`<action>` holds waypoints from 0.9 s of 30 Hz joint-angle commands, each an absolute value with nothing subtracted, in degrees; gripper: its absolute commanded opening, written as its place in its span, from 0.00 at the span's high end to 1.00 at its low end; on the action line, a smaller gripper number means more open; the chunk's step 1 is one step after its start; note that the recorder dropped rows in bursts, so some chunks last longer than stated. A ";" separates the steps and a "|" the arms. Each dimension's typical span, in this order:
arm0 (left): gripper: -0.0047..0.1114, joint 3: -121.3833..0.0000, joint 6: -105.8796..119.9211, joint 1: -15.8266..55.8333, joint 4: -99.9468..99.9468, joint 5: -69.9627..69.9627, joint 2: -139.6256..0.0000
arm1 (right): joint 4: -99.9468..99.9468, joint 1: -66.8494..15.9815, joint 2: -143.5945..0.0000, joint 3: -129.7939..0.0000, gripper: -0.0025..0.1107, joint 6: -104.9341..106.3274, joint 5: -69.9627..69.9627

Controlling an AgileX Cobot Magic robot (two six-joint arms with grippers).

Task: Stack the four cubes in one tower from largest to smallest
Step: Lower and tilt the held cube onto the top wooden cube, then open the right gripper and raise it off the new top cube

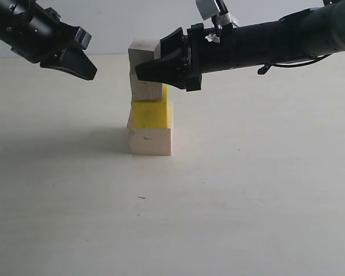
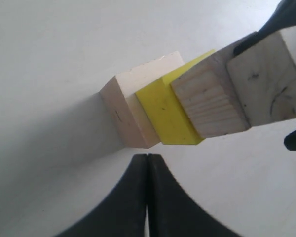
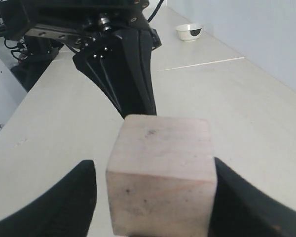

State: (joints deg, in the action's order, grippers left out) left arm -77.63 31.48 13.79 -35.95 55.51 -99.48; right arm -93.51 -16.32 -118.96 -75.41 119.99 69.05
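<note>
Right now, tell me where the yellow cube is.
In the exterior view the yellow cube sits left of centre, on the largest wooden cube and under the medium wooden cube.

All four stacked in one column on the worktop: big pale wooden cube at the bottom, yellow cube, medium wooden cube, then small wooden cube on top. Looks slightly crooked, I think.

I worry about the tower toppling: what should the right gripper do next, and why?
Probably raise the right gripper straight up, jaws wide. The tower holds all four cubes, and the top cube sits between the open fingers with a gap showing on one side, so a sideways pull might knock it.
</note>
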 commanded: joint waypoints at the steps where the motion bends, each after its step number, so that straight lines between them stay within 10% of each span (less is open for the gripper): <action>1: 0.96 -77.48 31.96 13.67 -36.35 55.77 -99.03 | -92.69 -16.08 -118.09 -75.40 0.44 120.40 67.52; 27: 0.96 -77.48 31.96 13.67 -36.13 55.56 -99.03 | -91.77 -16.08 -114.12 -75.40 0.44 118.40 66.84</action>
